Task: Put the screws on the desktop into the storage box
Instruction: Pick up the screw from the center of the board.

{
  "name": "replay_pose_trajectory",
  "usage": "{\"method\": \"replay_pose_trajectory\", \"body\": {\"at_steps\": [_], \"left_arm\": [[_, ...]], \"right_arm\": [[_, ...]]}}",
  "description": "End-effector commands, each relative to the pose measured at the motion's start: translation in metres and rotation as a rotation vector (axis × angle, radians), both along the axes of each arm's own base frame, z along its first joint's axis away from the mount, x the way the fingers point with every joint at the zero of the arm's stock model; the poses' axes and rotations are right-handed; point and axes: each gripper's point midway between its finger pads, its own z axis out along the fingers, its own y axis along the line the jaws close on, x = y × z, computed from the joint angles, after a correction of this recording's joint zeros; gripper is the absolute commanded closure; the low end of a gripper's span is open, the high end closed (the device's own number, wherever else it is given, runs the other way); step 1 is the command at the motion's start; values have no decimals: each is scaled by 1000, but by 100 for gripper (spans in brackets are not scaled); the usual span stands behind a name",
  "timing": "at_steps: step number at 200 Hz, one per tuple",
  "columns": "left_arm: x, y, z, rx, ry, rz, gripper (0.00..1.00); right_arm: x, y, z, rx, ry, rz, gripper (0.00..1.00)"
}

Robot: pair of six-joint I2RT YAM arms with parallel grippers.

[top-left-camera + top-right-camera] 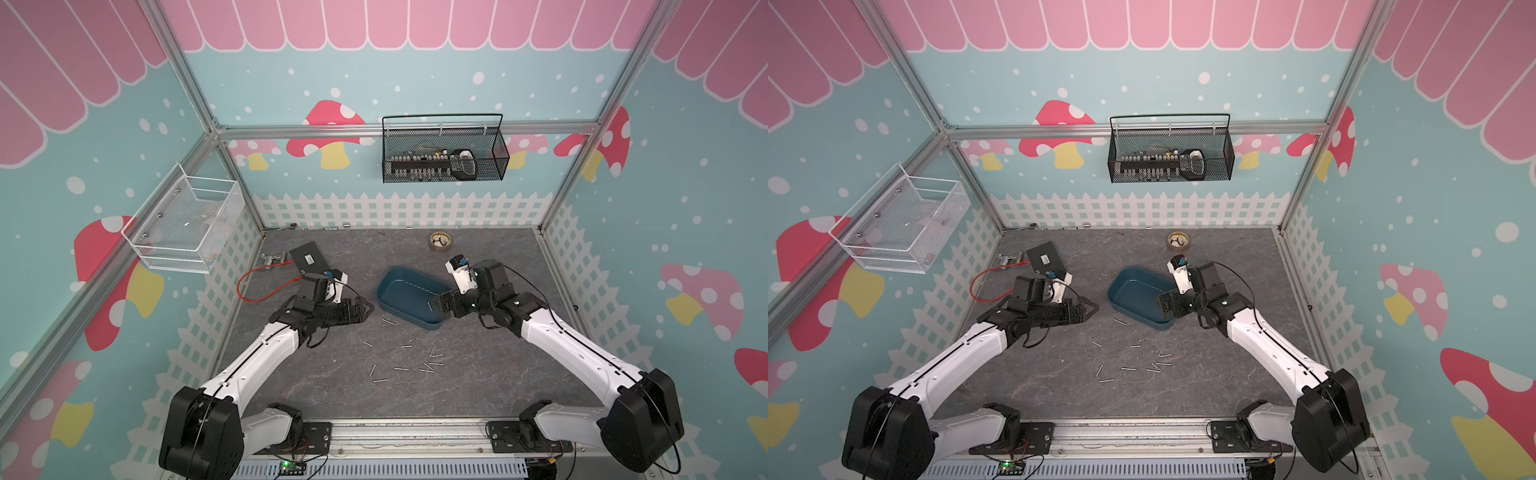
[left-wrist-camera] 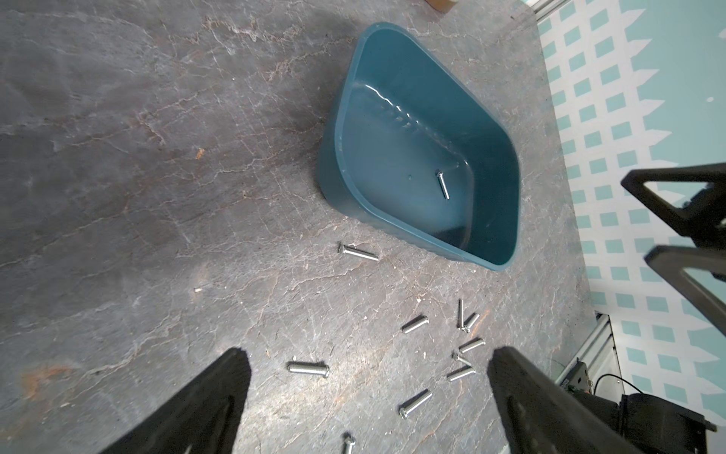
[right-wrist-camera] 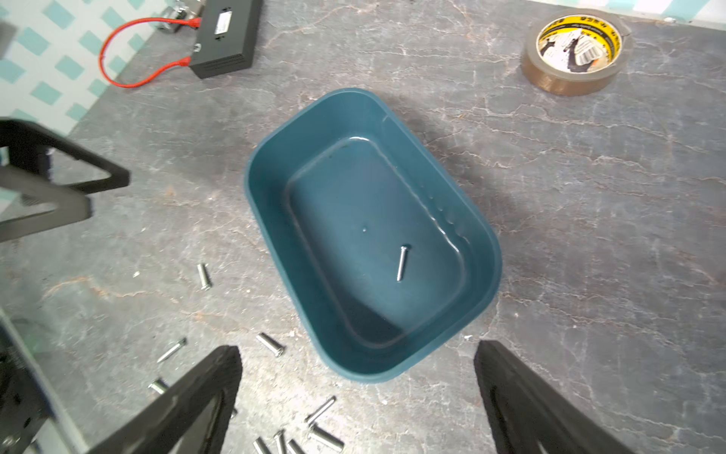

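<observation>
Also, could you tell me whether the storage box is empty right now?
No, one screw lies on the floor of the storage box.

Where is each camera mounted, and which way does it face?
Top views: high over the robot's base, looking down at the desktop; both arms, left gripper, right gripper show.
Left wrist: on the left arm, looking down at loose screws and the storage box; own open fingers show.
Right wrist: above the storage box, looking into it; own open fingers show.
Shared: both wrist views see one screw inside.
</observation>
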Motion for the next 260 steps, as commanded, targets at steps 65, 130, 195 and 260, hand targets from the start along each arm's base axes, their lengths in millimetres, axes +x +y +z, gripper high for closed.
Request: {"method": "replay_pose_trajectory", "body": {"at_steps": [65,130,195,260], "left_arm": [[-32,-11,-44,222,277,12,4],[-50,-9,-67,271,387,46,14],[-49,-6,-85,350,409,32,29],[-45,-12,-98,365,441,7,40]], "right_arm": [[-44,13,12,199,-83,155,1],[-74,17,1,219,-36,267,2],[-75,19,3,223,-39,284,5],[-72,16,2,210,-47,263,6]]}}
